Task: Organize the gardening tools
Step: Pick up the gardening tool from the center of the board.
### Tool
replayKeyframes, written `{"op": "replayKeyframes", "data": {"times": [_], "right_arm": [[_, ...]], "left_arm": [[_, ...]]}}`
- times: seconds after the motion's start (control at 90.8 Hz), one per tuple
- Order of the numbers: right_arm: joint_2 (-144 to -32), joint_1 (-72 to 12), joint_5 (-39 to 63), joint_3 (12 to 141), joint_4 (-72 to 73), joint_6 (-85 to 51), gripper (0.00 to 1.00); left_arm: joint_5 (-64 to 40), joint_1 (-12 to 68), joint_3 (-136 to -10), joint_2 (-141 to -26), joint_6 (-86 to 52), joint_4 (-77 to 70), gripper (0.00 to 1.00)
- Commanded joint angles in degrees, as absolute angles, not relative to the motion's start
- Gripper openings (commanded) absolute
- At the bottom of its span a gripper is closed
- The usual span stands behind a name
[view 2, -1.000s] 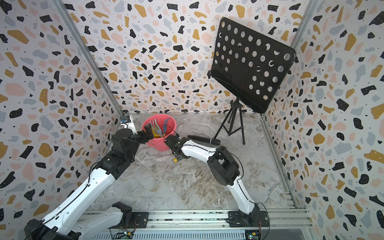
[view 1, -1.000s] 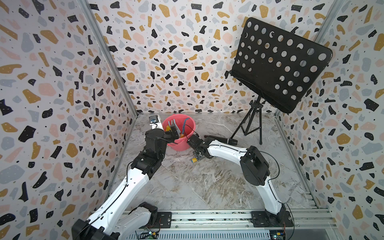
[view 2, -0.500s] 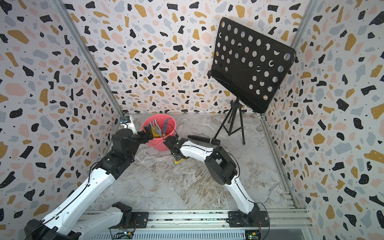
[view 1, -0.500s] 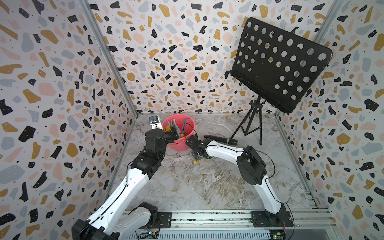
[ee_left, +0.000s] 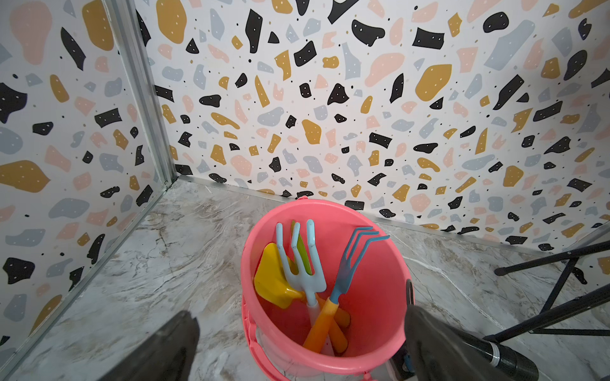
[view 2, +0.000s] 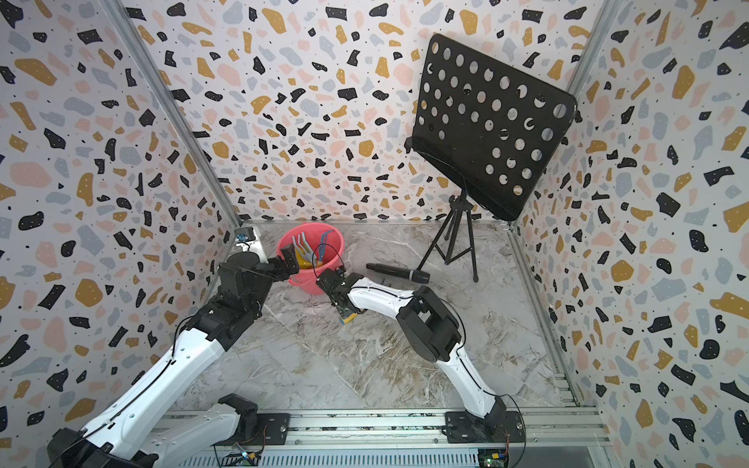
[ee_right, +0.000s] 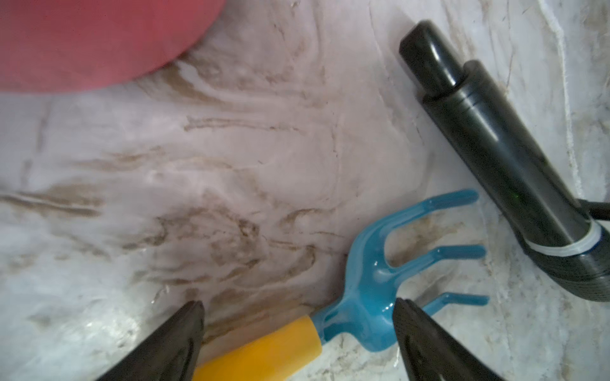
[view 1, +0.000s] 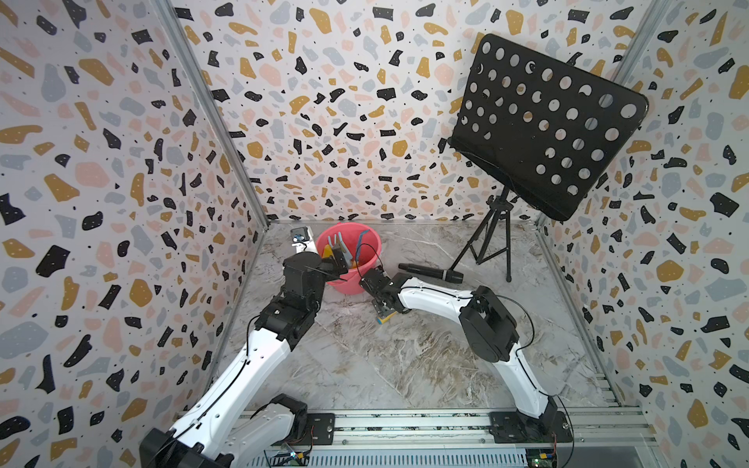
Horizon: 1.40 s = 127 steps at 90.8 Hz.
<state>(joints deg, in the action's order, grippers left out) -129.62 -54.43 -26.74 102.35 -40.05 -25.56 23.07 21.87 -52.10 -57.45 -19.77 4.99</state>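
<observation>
Well, four of the five tools are home! Look into the pink bucket (ee_left: 373, 297), which stands in the back left corner of the bench. The yellow shovel (ee_left: 274, 277), the pale blue fork (ee_left: 305, 273), the green trowel (ee_left: 302, 250) tucked behind it and the blue rake (ee_left: 343, 273) all stand heads-up, handles down.

One is left. The last blue fork (ee_right: 369, 297) lies flat on the bench just in front of the bucket, prongs pointing toward the black microphone (ee_right: 495, 158), close to it but not touching.

The right gripper (ee_right: 298, 306) is down low over that fork. Its jaws are spread wide and straddle the spot where the yellow handle meets the blue head, and they have hold of nothing yet.

Over at the bucket, the left gripper (view 1: 337, 261) hovers above the near rim. Its jaws are fully apart and empty, one finger over the bench and the other over the bucket's edge.

So I'd call this the final stretch: close on the fork, lift it, drop it in with the rest. The microphone is no garden tool and should stay put. It sits close, so a sloppy pinch could nudge it.
</observation>
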Motion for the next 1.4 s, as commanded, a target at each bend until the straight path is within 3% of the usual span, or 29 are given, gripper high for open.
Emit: {"op": "replayKeyframes", "data": {"times": [0.0, 0.44, 0.848, 1.134, 1.387], "right_arm": [[-125.1, -54.84, -27.06, 99.18, -41.77, -27.2, 0.95], [-111.23, -54.84, -24.71, 78.42, -38.01, -31.88, 0.95], [-103.51, -54.71, -20.38, 68.82, -35.12, -33.31, 0.92], [-101.67, -53.91, -11.72, 65.08, -29.07, -30.31, 0.82], [-100.9, -52.13, -10.42, 63.56, -27.49, -28.71, 0.76]], "left_arm": [[23.6, 21.59, -51.67, -56.45, -20.17, 4.01, 0.99], [23.09, 21.62, -52.02, -57.6, -21.53, 7.44, 1.0], [20.36, 21.62, -51.81, -57.93, -24.01, 11.64, 0.99], [19.97, 21.62, -51.54, -57.9, -25.48, 13.89, 1.0], [19.05, 21.62, -51.48, -58.24, -25.66, 14.15, 0.99]]}}
